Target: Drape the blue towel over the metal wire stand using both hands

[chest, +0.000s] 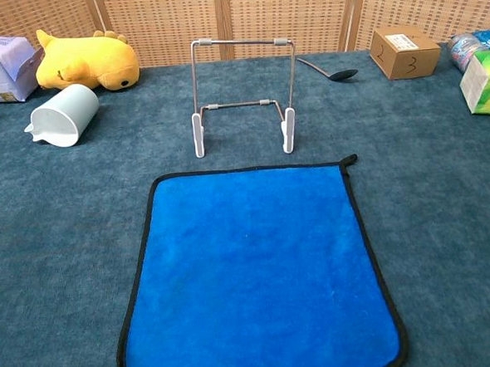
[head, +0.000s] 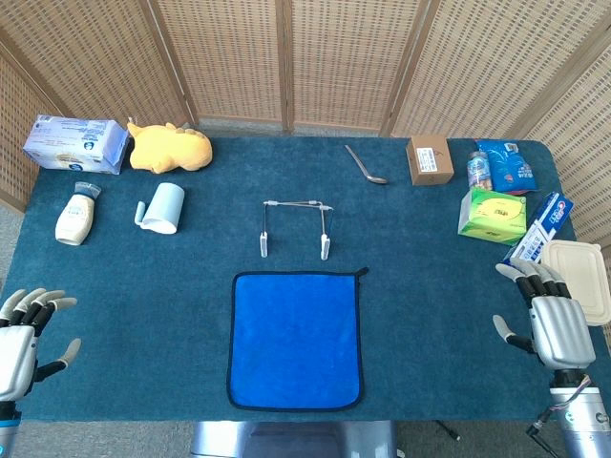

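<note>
Left hand (head: pixel 27 334) and right hand (head: pixel 554 320) both spread, holding nothing, well apart on either side of the blue towel (head: pixel 296 339). Towel lies flat on the bench (head: pixel 420 286), just in front of the metal wire stand (head: pixel 296 227), not touching it; hanging loop at the corner nearest the stand. Stand upright, bare. Task looks unstarted: grasping, lifting and draping all left. Cup (head: pixel 162 207) lies well left of the stand, spoon beyond it.

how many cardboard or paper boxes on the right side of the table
3: a brown cardboard box at the back, a green tissue box nearer the edge, and a toothpaste box beside it, partly under a white lidded container.
</note>
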